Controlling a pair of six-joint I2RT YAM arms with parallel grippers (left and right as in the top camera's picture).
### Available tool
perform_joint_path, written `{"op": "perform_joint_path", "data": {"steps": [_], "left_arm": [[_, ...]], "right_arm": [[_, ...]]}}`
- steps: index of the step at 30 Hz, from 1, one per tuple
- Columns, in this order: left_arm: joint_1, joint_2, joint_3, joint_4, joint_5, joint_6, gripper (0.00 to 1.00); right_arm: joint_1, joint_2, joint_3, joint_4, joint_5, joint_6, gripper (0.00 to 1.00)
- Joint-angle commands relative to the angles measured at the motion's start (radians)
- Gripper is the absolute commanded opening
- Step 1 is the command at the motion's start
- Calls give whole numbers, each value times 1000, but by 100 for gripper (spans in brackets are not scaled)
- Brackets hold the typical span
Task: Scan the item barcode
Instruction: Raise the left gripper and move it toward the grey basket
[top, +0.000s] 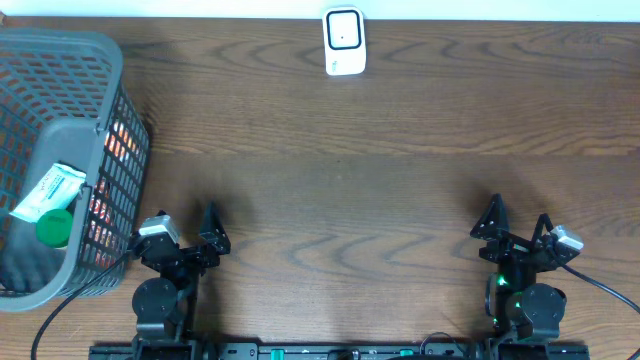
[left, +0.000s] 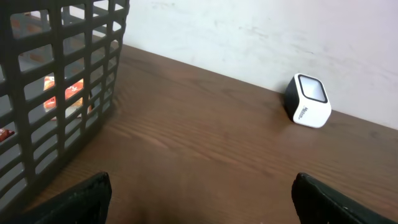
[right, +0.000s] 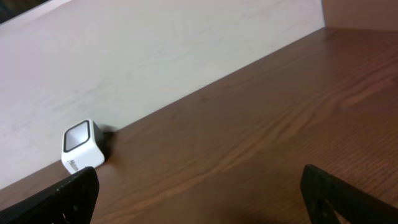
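On the bench (top: 380, 200), only the overhead lets me see into the grey basket (top: 100, 45) at 9 o'clock, where a white-and-green carton (top: 45, 192) lies beside a green cap (top: 55, 228). My left wrist view catches just its mesh wall, with orange packaging (left: 68, 93) behind. All three views show the white scanner (top: 344, 42) at 12 o'clock. The arms sit low at 7 and 5 o'clock, left jaws and right jaws spread wide, holding nothing.
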Motion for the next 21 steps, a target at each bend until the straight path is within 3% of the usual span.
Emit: {"op": "perform_joint_path", "data": {"steps": [1,9,11,15,18,21], "left_arm": [[3,-6,-29,-1,-19,6,93],[3,-6,-26,-2,15,-18,93],[2,-6,-23,3,97,-32,93],[2,23,-12,-10,417,106,93],[2,79,46,-13,461,123,93],[2,188,213,-48,486,108,93]], "right_arm": [[7,-2,-1,-4,6,7,99],[7,-2,-1,-4,6,7,99],[7,-2,-1,-4,6,7,99],[7,-2,-1,-4,5,7,99],[7,-2,-1,-4,6,7,99],[7,-2,-1,-4,6,7,99]]}}
